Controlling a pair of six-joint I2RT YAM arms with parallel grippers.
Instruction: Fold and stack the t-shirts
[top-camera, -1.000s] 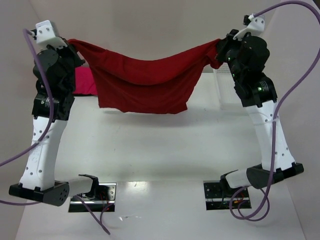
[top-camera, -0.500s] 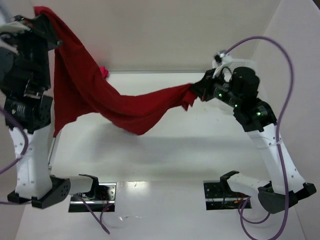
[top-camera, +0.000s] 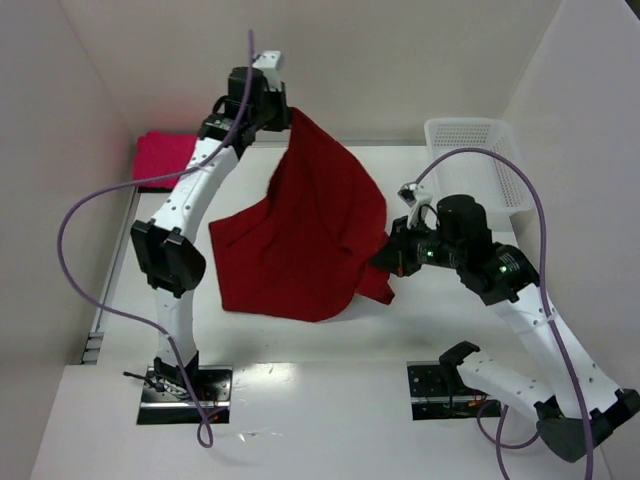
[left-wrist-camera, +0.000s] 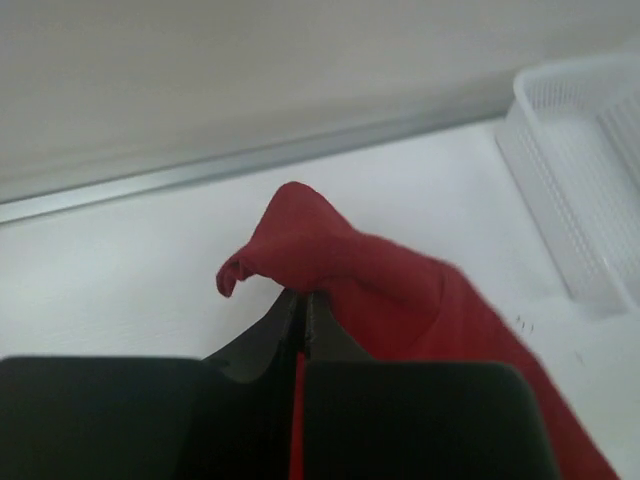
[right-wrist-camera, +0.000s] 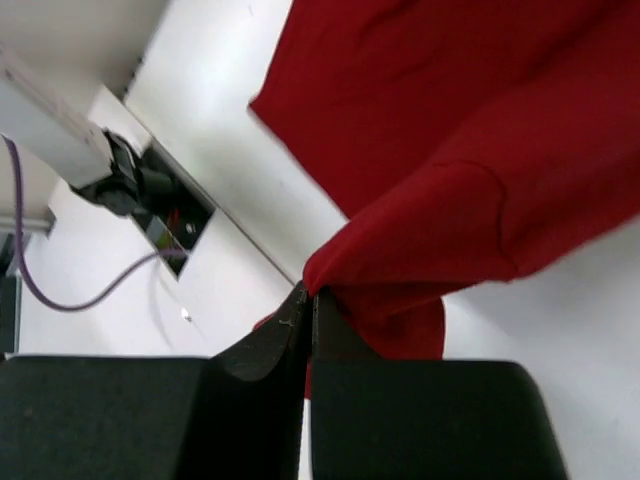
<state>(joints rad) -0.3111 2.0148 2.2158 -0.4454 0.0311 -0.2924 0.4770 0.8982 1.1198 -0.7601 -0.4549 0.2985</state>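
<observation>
The dark crimson t-shirt hangs spread between my two grippers over the table's middle, its lower part draped down. My left gripper is shut on its far top corner, high at the back; the left wrist view shows that bunched corner in the closed jaws. My right gripper is shut on the near right corner, well above the table; the right wrist view shows the cloth pinched there. The magenta-pink t-shirt lies folded at the far left.
A white mesh basket stands at the back right, also in the left wrist view. White walls close the table at the back and both sides. Purple cables loop from both arms.
My left gripper has swung from high at the far left to the back centre with its shirt corner. My right gripper has dropped lower and nearer. The shirt now hangs as a slanted sheet.
</observation>
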